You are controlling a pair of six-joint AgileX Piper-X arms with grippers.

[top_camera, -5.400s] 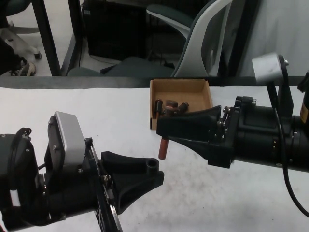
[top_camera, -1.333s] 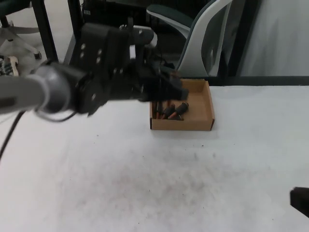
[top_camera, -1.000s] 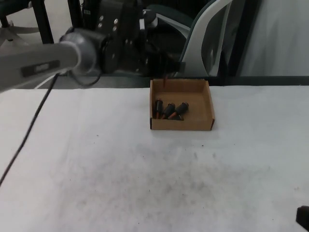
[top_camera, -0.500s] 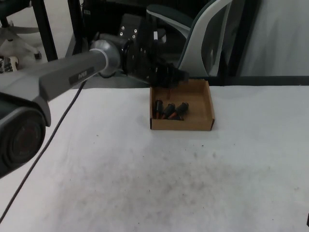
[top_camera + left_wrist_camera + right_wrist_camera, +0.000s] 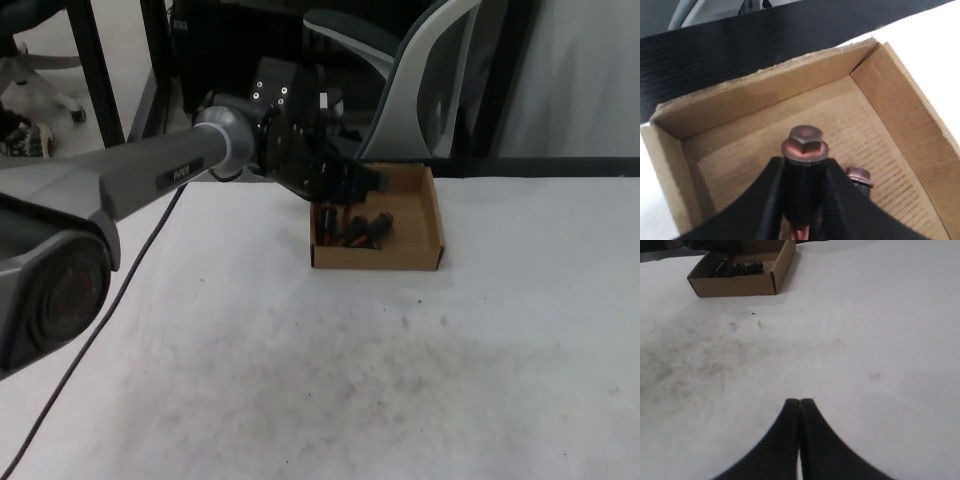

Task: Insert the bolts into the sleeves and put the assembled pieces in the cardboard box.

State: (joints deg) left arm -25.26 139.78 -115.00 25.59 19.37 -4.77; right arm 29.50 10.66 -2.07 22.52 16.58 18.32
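- Two fingers (image 5: 785, 440) of the right end effector (image 5: 800, 402), pressed flat together with nothing between them, hang above the white table (image 5: 300, 380) toward its near edge, well apart from the box.
- Faint grey smudges (image 5: 330, 360) mark the table surface around its middle.
- One long grey left arm (image 5: 150, 175) runs from the near left corner of the table diagonally toward the far edge.
- Cardboard box (image 5: 400, 258), open at the top, stands close to the far edge of the table, about midway along it; in the right wrist view it shows as a low brown tray (image 5: 740, 285) with dark pieces inside.
- Several loose pieces (image 5: 358, 230) lie on the box floor on its left half, close together; the exact count cannot be told.
- Left end effector (image 5: 804, 175) sits at the far left corner of the box, above its floor, its fingers narrowed around one assembled piece (image 5: 805, 145): a dark sleeve with a copper hexagonal bolt head at the end facing the wrist camera and thread showing at the other end.
- Second bolt head (image 5: 858, 175) lies on the box floor just beside the held piece.
- Black strip (image 5: 740, 40) borders the table's far edge just behind the box.
- Office chair (image 5: 400, 60) stands beyond the table.
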